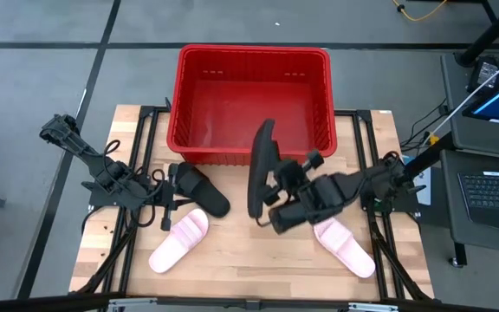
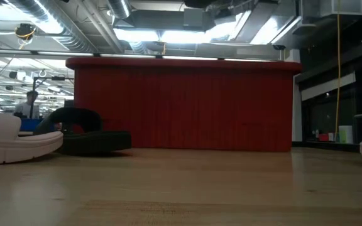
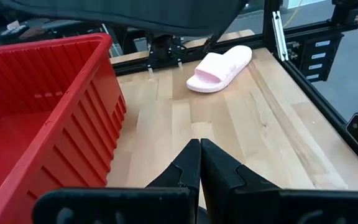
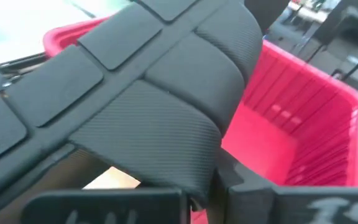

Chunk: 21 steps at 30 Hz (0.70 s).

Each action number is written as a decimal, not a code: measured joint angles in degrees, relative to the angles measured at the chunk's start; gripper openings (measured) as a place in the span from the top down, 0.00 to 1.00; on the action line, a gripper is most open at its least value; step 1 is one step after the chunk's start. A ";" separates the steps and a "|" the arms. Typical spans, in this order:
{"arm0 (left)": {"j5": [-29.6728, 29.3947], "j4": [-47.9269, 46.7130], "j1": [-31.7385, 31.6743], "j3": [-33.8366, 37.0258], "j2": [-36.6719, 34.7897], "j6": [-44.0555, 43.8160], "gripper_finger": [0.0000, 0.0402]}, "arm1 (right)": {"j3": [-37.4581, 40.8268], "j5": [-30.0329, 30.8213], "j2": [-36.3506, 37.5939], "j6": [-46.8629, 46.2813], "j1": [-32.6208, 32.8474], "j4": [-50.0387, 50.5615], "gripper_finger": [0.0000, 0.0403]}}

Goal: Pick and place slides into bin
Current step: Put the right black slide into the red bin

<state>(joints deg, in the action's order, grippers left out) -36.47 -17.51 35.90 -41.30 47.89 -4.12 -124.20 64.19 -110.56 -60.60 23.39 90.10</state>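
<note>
The red bin stands at the table's far middle. My right gripper is shut on a black slide, held up on its edge over the bin's near wall. Its ribbed strap fills much of the right wrist view. A second black slide lies on its sole left of centre, with my shut left gripper at its left end; whether they touch I cannot tell. One pink slide lies at the near left, the other at the near right below my right arm. My right gripper holds the black slide by its strap, near the middle of its length, coming level from the table's right. The slide is lifted clear and turned on its side, one end over the bin and the other over the table. The gripper body hides the fingers.
Black frame rails run along both table sides. In the low view the bin's wall fills the middle, with the black slide and a pink slide at the left. Bare wood lies between the pink slides.
</note>
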 joint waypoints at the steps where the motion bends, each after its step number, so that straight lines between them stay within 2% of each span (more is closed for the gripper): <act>1: 0.00 0.07 0.00 0.00 0.01 0.56 0.99 | -0.76 0.43 0.01 1.31 -0.87 -0.01 0.96; 10: 0.00 0.55 0.00 0.00 -0.43 2.41 0.99 | -2.84 3.94 0.02 8.28 -6.42 -0.05 0.96; 16: 0.00 0.57 0.00 0.00 -1.07 2.45 0.99 | -2.84 7.81 0.02 8.81 -8.74 -0.06 0.96; 21: 0.02 0.54 0.00 0.00 -1.73 2.98 0.99 | -2.84 8.13 0.02 11.00 -11.51 -0.10 0.96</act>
<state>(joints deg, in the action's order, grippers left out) -36.45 -16.97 35.90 -41.30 46.17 -1.15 -127.04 72.32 -110.54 -49.59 11.88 90.00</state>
